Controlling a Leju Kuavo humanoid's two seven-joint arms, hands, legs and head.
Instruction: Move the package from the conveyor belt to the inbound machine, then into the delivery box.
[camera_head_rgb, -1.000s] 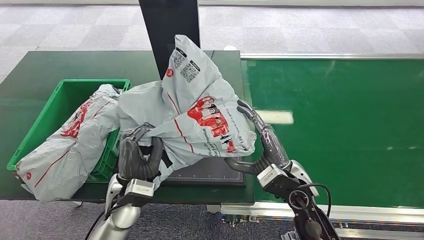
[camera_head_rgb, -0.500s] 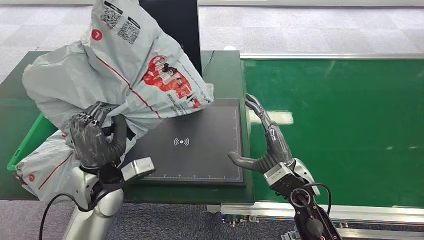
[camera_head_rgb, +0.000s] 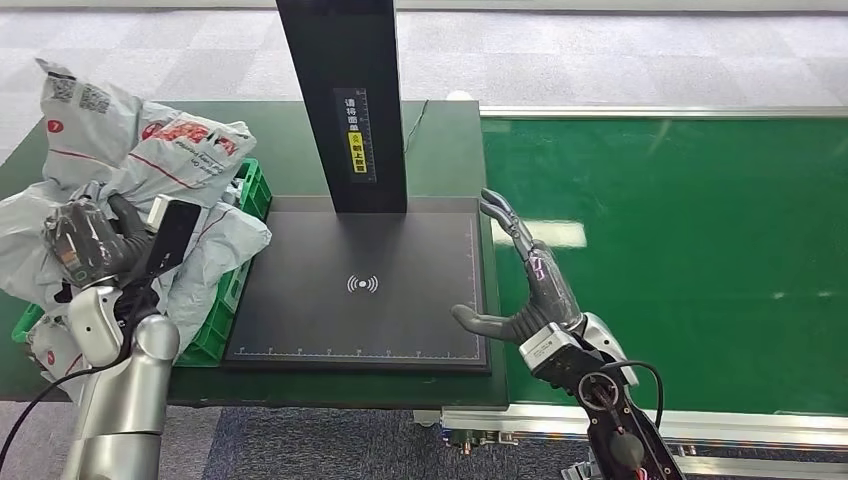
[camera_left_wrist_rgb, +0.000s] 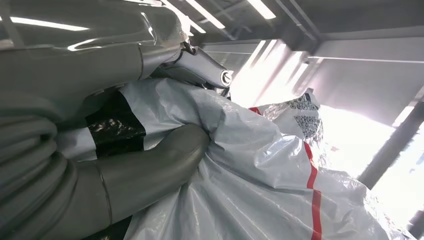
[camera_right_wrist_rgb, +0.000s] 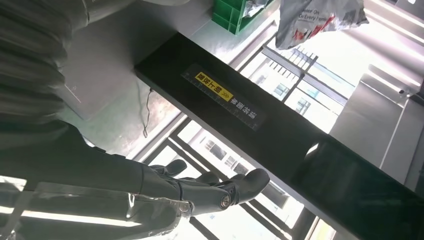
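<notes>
Package (camera_head_rgb: 150, 150) in left robot hand (camera_head_rgb: 85, 245), now over green box (camera_head_rgb: 235, 290).

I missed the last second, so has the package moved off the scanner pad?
Yes. The package, held by the left robot hand, has swung left off the scanner pad and now hangs over the green box.

At my twelve o'clock grey carpet tiles (camera_head_rgb: 600, 55) cover the floor beyond my dark green counter (camera_head_rgb: 445, 150). A thin black cable (camera_head_rgb: 414, 122) trails across that counter toward one o'clock, near a small white object (camera_head_rgb: 460, 97) at its far edge.
</notes>
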